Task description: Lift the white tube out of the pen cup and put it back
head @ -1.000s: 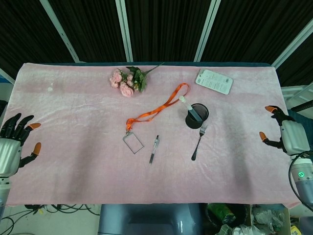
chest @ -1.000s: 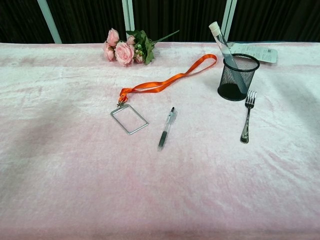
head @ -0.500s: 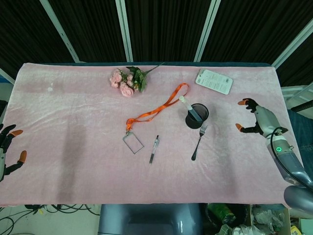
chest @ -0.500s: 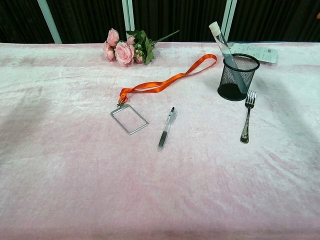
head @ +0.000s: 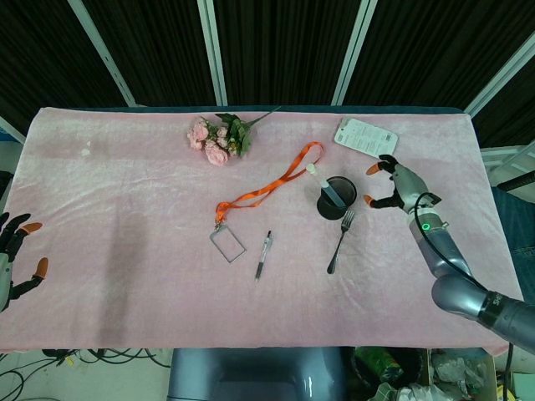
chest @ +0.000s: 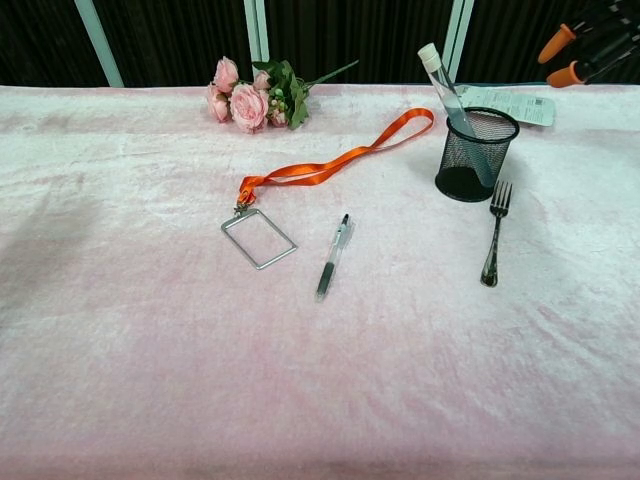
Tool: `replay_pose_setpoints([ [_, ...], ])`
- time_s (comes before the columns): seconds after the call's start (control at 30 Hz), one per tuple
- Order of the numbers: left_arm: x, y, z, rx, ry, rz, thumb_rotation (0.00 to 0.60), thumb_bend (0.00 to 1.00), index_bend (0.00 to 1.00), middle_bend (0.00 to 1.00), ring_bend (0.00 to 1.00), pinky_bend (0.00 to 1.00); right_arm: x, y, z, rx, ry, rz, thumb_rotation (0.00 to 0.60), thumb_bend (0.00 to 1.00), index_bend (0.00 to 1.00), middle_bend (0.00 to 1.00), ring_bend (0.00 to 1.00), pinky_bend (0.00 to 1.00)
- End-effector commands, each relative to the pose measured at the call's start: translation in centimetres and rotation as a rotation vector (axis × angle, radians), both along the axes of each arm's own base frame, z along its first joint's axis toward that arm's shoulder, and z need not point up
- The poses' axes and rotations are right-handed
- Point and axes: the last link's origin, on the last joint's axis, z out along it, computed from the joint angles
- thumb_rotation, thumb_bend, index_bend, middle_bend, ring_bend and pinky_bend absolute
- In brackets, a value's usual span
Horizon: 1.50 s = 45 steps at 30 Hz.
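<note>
Only the fingertips (chest: 560,40) of the right hand (head: 393,185) seen in the chest view, cut off at the top edge. Left hand (head: 12,259) cut by the left edge. Bottom of the white tube (chest: 445,88) hidden inside the pen cup (chest: 475,155), just beside the right hand.

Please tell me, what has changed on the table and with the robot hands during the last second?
The right robot hand moved in from the table's right edge toward the pen cup, fingers apart, holding nothing. The left robot hand drew back. The white tube, fork and pen stayed put.
</note>
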Motion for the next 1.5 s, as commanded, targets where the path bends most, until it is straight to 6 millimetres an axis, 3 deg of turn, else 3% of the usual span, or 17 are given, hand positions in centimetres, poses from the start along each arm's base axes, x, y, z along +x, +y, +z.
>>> replay_pose_setpoints([
  [0.03, 0.0, 0.0, 0.0, 0.003, -0.002, 0.002, 0.6, 0.39, 0.21, 0.12, 0.0, 0.07, 0.9, -0.9, -1.5, 0.013, 0.013, -0.01, 0.6, 0.2, 0.37, 0.06, 0.13, 0.19],
  [0.47, -0.2, 0.2, 0.0, 0.022, 0.002, 0.007, 0.6, 0.39, 0.19, 0.12, 0.0, 0.07, 3.5, -2.5, -4.9, 0.007, -0.008, -0.032, 0.6, 0.2, 0.38, 0.05, 0.12, 0.19],
  [0.93, -0.4, 0.3, 0.2, 0.038, 0.0, 0.017, 0.6, 0.39, 0.19, 0.12, 0.0, 0.07, 4.3, -3.4, -6.6, 0.018, -0.034, -0.057, 0.6, 0.2, 0.41, 0.05, 0.12, 0.19],
  [1.5, -0.5, 0.6, 0.1, 0.046, 0.002, 0.032, 0.6, 0.39, 0.19, 0.12, 0.0, 0.07, 3.5, -3.6, -7.8, 0.04, -0.003, -0.08, 0.6, 0.2, 0.46, 0.05, 0.12, 0.19],
])
